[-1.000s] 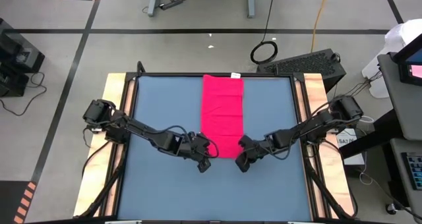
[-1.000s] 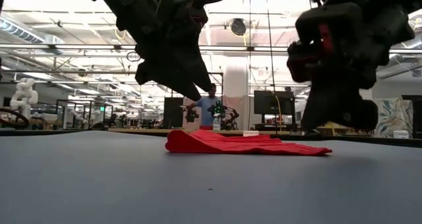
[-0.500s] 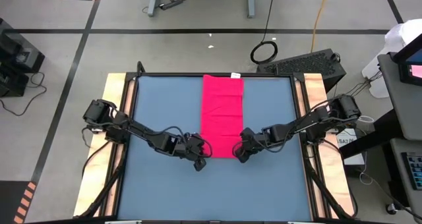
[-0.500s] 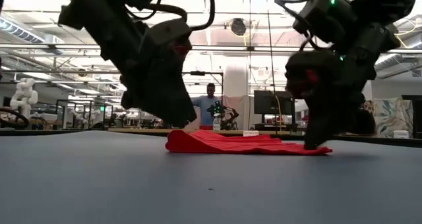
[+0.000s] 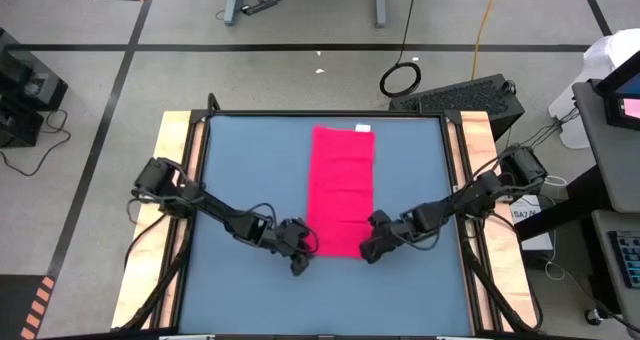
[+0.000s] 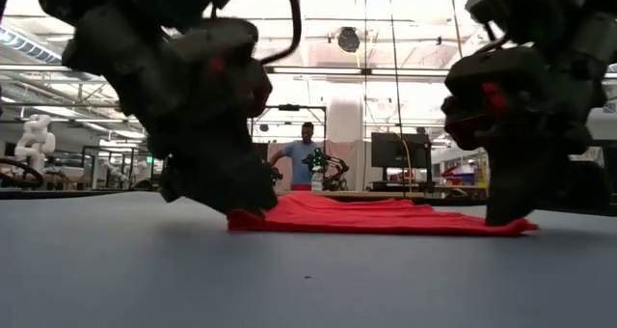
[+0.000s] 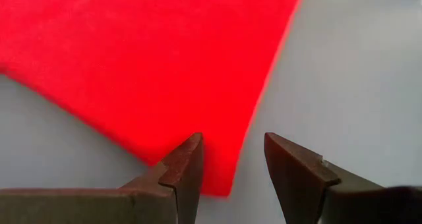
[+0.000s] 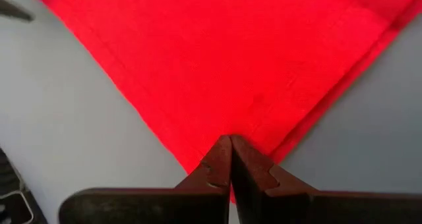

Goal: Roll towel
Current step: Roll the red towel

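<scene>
The pinkish-red towel [image 5: 343, 190] lies flat and lengthwise on the blue tabletop [image 5: 250, 180], with its white tag [image 5: 361, 128] at the far edge. My left gripper [image 5: 300, 262] is down at the near left corner [image 7: 223, 184]. It is open, one finger over the cloth's edge and one over bare table. My right gripper [image 5: 368, 248] is shut, with its tips on the near right corner. The low view shows both grippers [image 6: 246, 207] [image 6: 506, 217] at table level, at the two ends of the towel's near edge [image 6: 376, 224]. My left gripper: its fingers straddle the towel's near left corner, and I cannot tell whether either one touches the cloth. My right gripper presses its shut fingertips [image 8: 221, 159] down on the towel just inside the near right corner [image 8: 231, 128]. It comes slanting down from the far right. The cloth lies flat on the table under them.
Bare blue tabletop lies to the left and right of the towel and in a strip along the near edge. Wooden side rails [image 5: 178, 140] [image 5: 475, 140] bound the table. A person [image 6: 307, 154] stands far back in the room.
Both grippers have come down to the table. My right gripper, shut throughout, went to the towel's near right corner and then toward the near edge. The whole towel slid flat toward the near edge and slightly right. My left gripper sank toward the near left corner.
</scene>
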